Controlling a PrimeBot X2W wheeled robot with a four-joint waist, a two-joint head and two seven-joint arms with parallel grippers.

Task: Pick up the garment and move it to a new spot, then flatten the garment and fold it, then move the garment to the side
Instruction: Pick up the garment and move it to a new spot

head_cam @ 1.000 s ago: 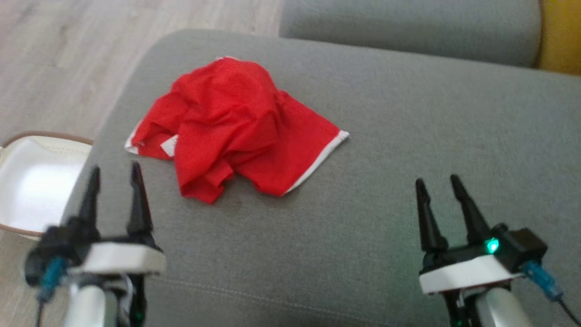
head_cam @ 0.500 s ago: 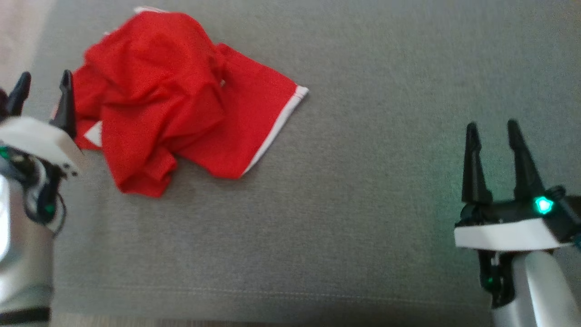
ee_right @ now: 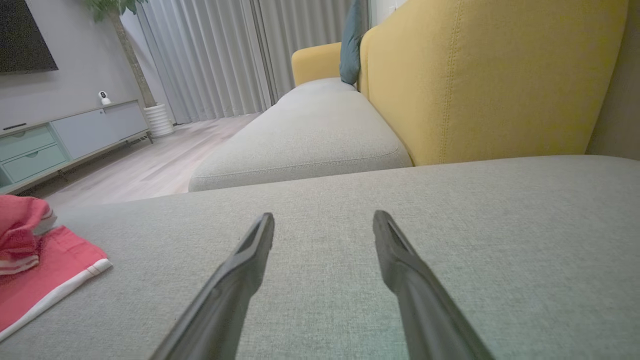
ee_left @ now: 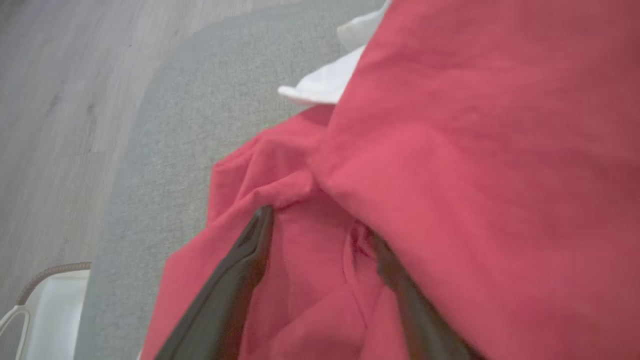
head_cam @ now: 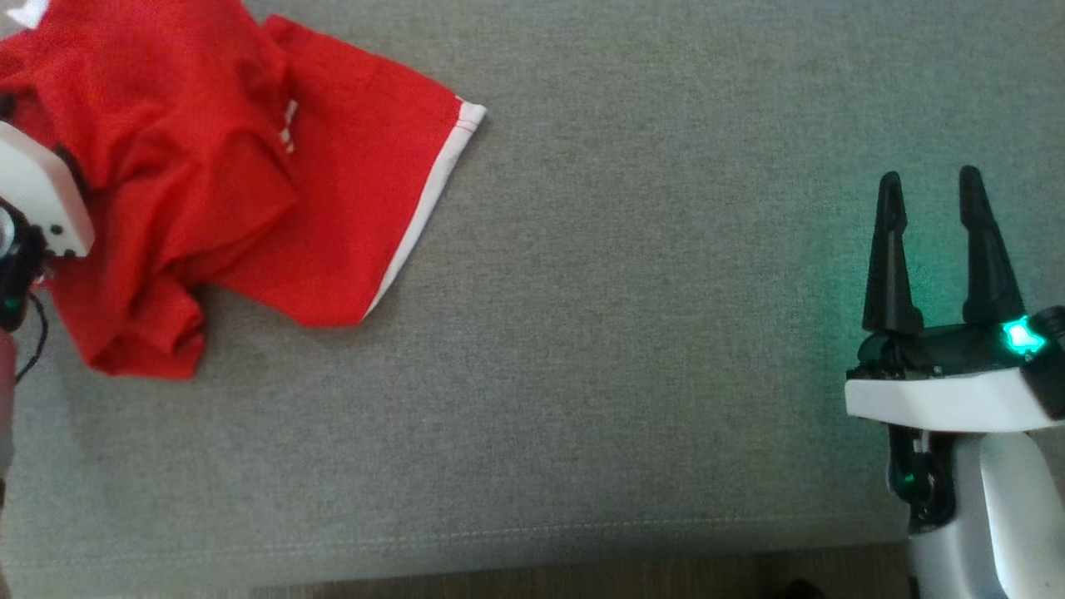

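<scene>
A crumpled red garment with white trim lies at the left of the grey sofa cushion. My left gripper is open and pushed into the garment: red cloth lies between its spread fingers, and a fold covers the right fingertip. In the head view its white wrist sits over the garment's left side and its fingers are hidden. My right gripper hovers open over bare cushion far to the right, with nothing between its fingers. The garment's edge shows at the left of the right wrist view.
A white bin stands on the wooden floor beyond the cushion's left end. A yellow backrest and a second grey seat lie ahead of the right gripper. The cushion's front edge runs near the bottom.
The head camera has tilted down and closer, so the whole picture shifted. My left gripper has moved forward from beside the garment into its folds. The right gripper stays open.
</scene>
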